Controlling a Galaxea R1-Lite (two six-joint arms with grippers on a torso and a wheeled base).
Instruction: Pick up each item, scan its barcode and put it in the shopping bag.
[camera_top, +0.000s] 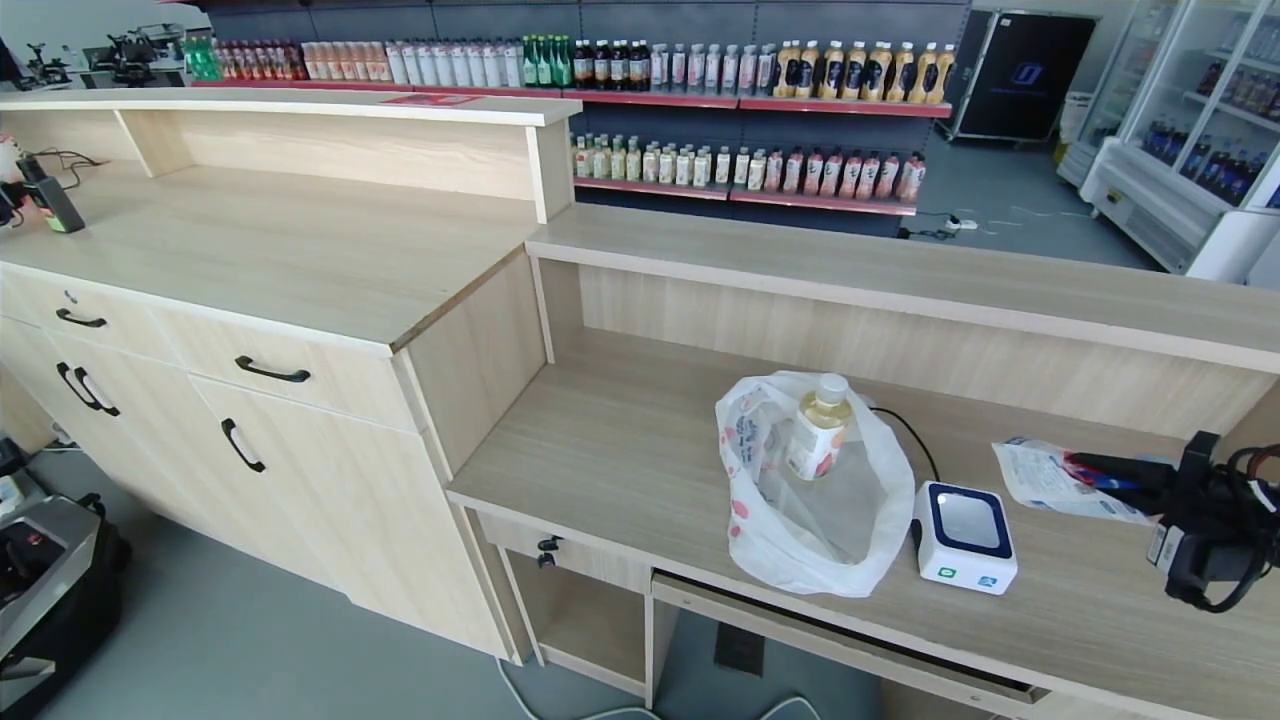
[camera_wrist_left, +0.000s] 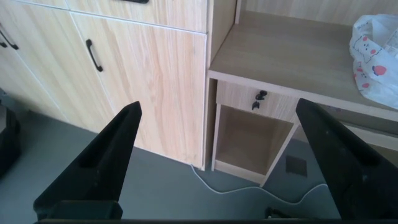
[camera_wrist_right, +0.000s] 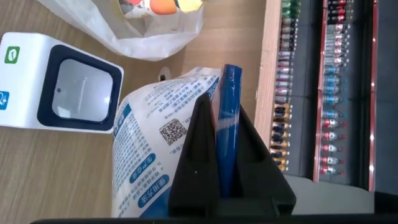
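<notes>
A white plastic shopping bag (camera_top: 815, 520) stands open on the lower counter with a white-capped bottle (camera_top: 820, 430) upright inside it. To its right sits the white barcode scanner (camera_top: 965, 535), window facing up. Further right is a white and blue packet (camera_top: 1045, 480), and my right gripper (camera_top: 1090, 466) is shut on its blue sealed edge. The right wrist view has the gripper (camera_wrist_right: 221, 118) clamped on that edge, the packet (camera_wrist_right: 155, 162) with its printed code facing the camera, the scanner (camera_wrist_right: 62, 93) and the bag (camera_wrist_right: 143, 25) beyond. My left gripper (camera_wrist_left: 217, 109) hangs open over the floor by the cabinet.
A raised ledge (camera_top: 900, 270) runs behind the lower counter. A taller counter with drawers and doors (camera_top: 270, 260) stands to the left. The scanner's black cable (camera_top: 915, 435) runs behind the bag. Shelves of drinks (camera_top: 740, 110) fill the room behind.
</notes>
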